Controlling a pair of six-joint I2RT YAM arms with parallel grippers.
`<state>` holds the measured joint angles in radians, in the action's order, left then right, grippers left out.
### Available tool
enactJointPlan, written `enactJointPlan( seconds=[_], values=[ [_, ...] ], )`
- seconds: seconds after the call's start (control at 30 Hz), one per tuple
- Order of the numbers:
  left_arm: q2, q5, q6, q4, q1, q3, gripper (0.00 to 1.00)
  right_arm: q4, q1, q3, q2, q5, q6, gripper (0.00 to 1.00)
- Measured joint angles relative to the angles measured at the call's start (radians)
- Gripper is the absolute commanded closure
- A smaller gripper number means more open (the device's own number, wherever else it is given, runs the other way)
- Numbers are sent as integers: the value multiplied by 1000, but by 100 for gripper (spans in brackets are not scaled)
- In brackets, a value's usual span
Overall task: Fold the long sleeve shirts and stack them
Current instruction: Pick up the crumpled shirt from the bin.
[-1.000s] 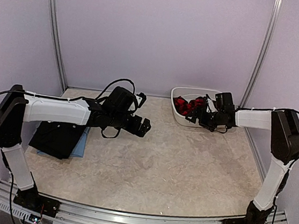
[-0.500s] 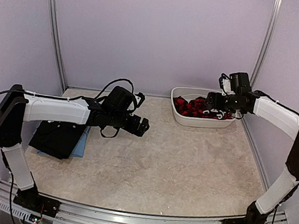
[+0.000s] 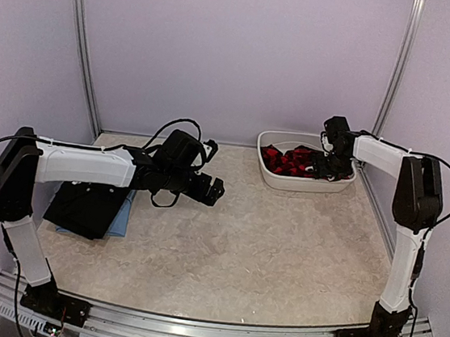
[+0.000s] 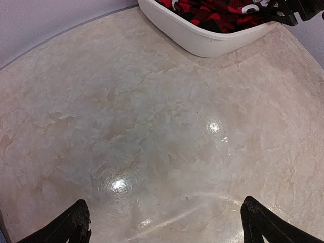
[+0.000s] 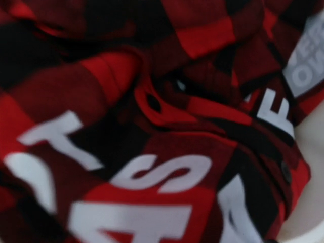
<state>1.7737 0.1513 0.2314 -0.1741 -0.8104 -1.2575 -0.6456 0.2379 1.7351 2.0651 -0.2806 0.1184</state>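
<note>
A red-and-black checked shirt (image 3: 289,161) with white lettering lies crumpled in the white basin (image 3: 276,180) at the back right. It fills the right wrist view (image 5: 167,126). My right gripper (image 3: 323,165) is down in the basin on this shirt, and its fingers are hidden against the cloth. A folded black shirt (image 3: 82,205) lies on a light blue one (image 3: 121,220) at the left, under my left arm. My left gripper (image 3: 211,190) hovers open over bare table, fingertips (image 4: 76,223) wide apart with nothing between them.
In the left wrist view the basin (image 4: 202,43) sits at the top, with the checked shirt (image 4: 217,10) in it. The marbled tabletop (image 3: 265,246) stretches between the arms. Purple walls and metal corner posts (image 3: 394,74) enclose the back and sides.
My right arm has lifted, swung toward the basin's right side and come down onto the checked shirt. The left arm has not moved.
</note>
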Motion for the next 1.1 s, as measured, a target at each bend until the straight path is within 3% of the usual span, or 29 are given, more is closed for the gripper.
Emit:
enactJointPlan(
  seconds=[0.13,0.27,0.47,0.63,0.93,1.1],
  values=[
    [0,0,0,0,0,0,1,-21,-18,21,30,-7,-31,53],
    [0,0,0,0,0,0,1,-23,-27,60,52,-12,-53,100],
    [-18,18,0,-6,0,11,1,-29,-26,75,32,11,-53,100],
    [-73,60,0,-16,0,14,1,-56,3,86,-154,51,-67,100],
    [-200,173,8,-17,1,14,1,-58,246,306,-565,246,-96,100],
    [-307,213,29,-9,14,41,1,-45,350,264,-665,423,-92,100]
  ],
)
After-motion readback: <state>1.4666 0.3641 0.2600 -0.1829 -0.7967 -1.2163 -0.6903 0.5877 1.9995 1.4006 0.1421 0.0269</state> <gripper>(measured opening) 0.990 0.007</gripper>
